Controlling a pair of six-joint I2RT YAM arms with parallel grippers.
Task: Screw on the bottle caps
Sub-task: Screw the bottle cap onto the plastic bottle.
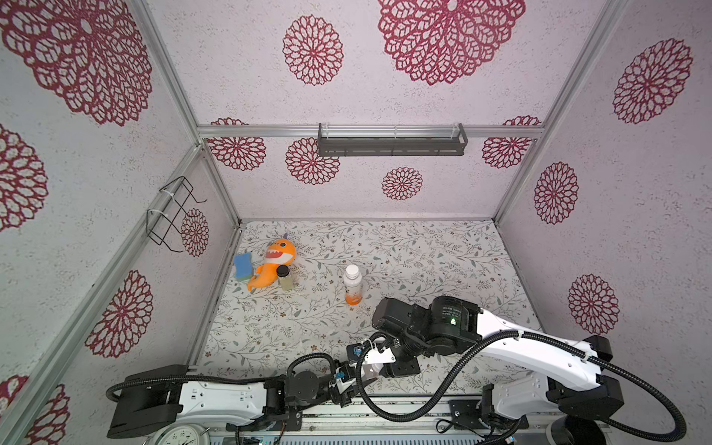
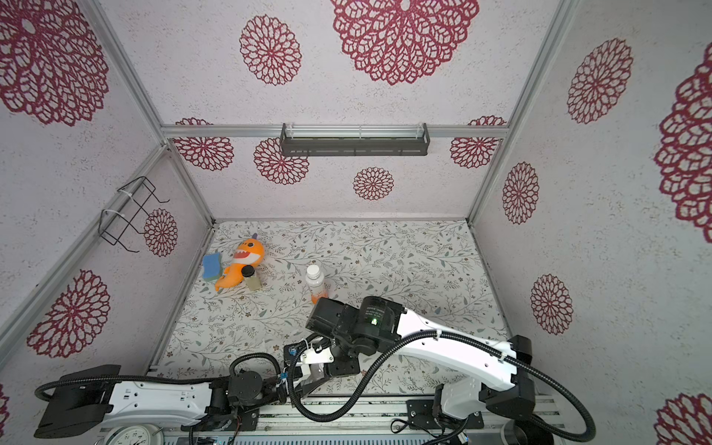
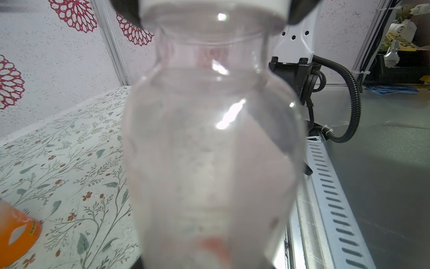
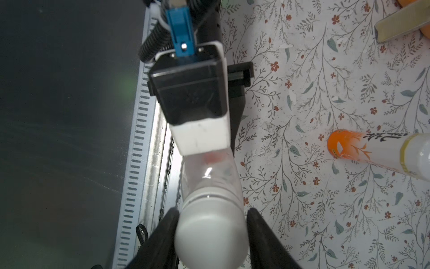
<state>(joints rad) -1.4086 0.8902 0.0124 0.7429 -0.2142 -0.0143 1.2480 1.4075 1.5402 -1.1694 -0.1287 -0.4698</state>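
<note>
A clear bottle (image 3: 209,151) is held near the table's front edge, and my left gripper (image 1: 361,376) is shut on its lower body. The bottle fills the left wrist view and hides the left jaws. A white bottle cap (image 4: 210,233) sits on its neck. My right gripper (image 4: 213,210) comes down from above, closing on that cap with a black finger against each side. The other bottle (image 1: 353,287), with an orange base and a white cap (image 1: 351,270), stands upright by itself mid-table. It also shows in a top view as the orange bottle (image 2: 316,285).
An orange shark plush (image 1: 275,258), a blue sponge (image 1: 242,266) and a small black-lidded jar (image 1: 285,278) lie at the back left. A wire rack (image 1: 169,215) hangs on the left wall, a grey shelf (image 1: 391,140) on the back wall. A slotted metal rail (image 4: 135,163) borders the front edge.
</note>
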